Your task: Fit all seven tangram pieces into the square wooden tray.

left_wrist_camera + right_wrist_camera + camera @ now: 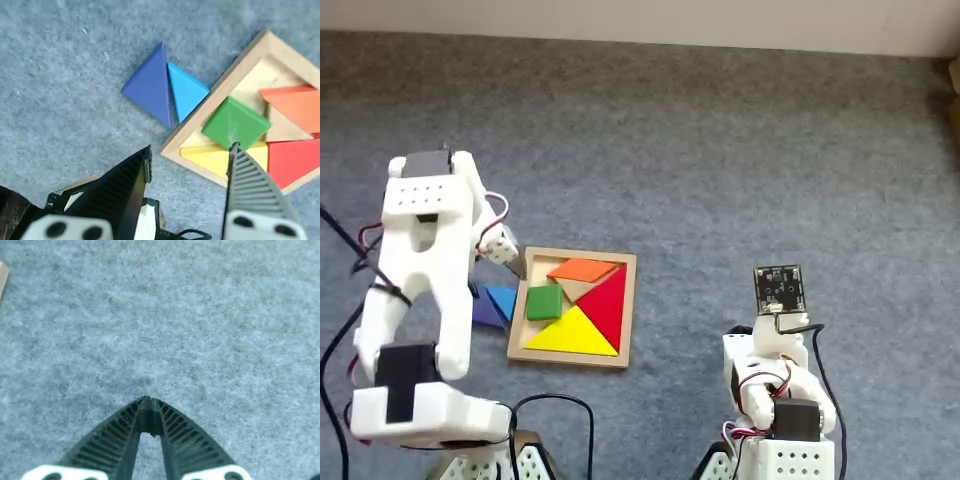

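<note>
**High view:** square wooden tray (631,312) lying slightly rotated on grey counter (740,150). Yellow triangle (572,335) sitting with long edge along near rim, apex pointing to centre. Red triangle (607,303) lying with long edge along right rim, apex pointing to centre. Orange piece (584,269) running lengthwise along far rim. Green square (544,301) sitting at left side.

**Left wrist view:** left hand (190,149) hanging with fingers apart over tray edge. Dark blue triangle (150,87) and light blue triangle (186,92) lying outside tray, touching along one edge.

**Right wrist view:** right hand (146,401) hovering over counter, fingers pressed together.
</note>
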